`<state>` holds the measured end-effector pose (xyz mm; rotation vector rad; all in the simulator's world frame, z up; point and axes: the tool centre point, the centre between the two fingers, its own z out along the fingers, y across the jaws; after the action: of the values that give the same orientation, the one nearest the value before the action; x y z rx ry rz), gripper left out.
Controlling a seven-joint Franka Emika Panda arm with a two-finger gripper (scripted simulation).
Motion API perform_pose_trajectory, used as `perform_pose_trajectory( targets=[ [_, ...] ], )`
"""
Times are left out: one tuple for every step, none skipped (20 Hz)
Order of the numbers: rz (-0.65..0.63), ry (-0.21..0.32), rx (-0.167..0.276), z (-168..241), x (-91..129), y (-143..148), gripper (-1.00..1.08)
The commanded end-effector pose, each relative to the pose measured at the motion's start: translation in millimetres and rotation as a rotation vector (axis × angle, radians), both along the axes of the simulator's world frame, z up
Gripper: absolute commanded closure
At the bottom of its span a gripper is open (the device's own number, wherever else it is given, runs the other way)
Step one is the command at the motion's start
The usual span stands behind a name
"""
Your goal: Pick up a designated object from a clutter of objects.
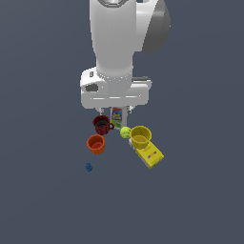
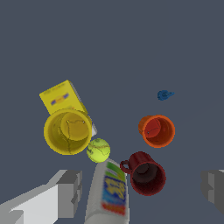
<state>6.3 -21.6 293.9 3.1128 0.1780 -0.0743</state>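
Note:
The designated object, a tiny bright-blue knobbly item [image 1: 89, 167], lies alone on the floor, off the clutter toward the exterior view's left and nearer the camera. It also shows in the wrist view [image 2: 164, 94], beyond the orange cup [image 2: 157, 130]. My gripper [image 1: 118, 112] hangs above the white labelled bottle [image 1: 116, 117] and the dark red mug [image 1: 101, 125], well away from the blue item. In the wrist view the gripper [image 2: 142, 189] is open and empty, its fingers [image 2: 69, 192] wide apart on either side of the bottle [image 2: 109, 192] and mug [image 2: 146, 173].
The orange cup [image 1: 96, 144] stands between the mug and the blue item. The yellow-green ball [image 1: 125, 132], yellow cup [image 1: 140, 136] and yellow box [image 1: 150, 155] sit at the exterior view's right of the cluster. Everything rests on a dark grey floor [image 1: 200, 200].

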Motion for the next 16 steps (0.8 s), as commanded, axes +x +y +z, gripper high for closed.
perform_pose_trajectory(
  targets=[
    [0.024, -0.001, 0.003, -9, 8, -6, -0.92],
    [0.035, -0.002, 0.005, -13, 12, -9, -0.92],
    [0.047, -0.003, 0.006, -17, 16, -12, -0.92],
    [0.061, -0.004, 0.008, -22, 20, -15, -0.92],
    [0.075, -0.005, 0.010, -27, 24, -19, -0.92],
    [0.089, -0.006, 0.011, -33, 29, -23, -0.92],
    [0.105, -0.007, 0.013, -39, 34, -27, -0.92],
    [0.122, -0.009, 0.015, -46, 39, -32, -0.92],
    [0.139, -0.010, 0.017, -53, 43, -37, -0.92],
    [0.156, -0.012, 0.019, -60, 48, -42, -0.92],
    [0.173, -0.013, 0.020, -67, 53, -47, -0.92],
    [0.190, -0.015, 0.022, -75, 57, -52, -0.92],
    [0.207, -0.016, 0.023, -82, 61, -57, -0.92],
    [0.224, -0.018, 0.025, -90, 65, -62, -0.92],
    [0.241, -0.019, 0.026, -98, 69, -67, -0.92],
    [0.258, -0.021, 0.027, -106, 73, -73, -0.92]
  ],
)
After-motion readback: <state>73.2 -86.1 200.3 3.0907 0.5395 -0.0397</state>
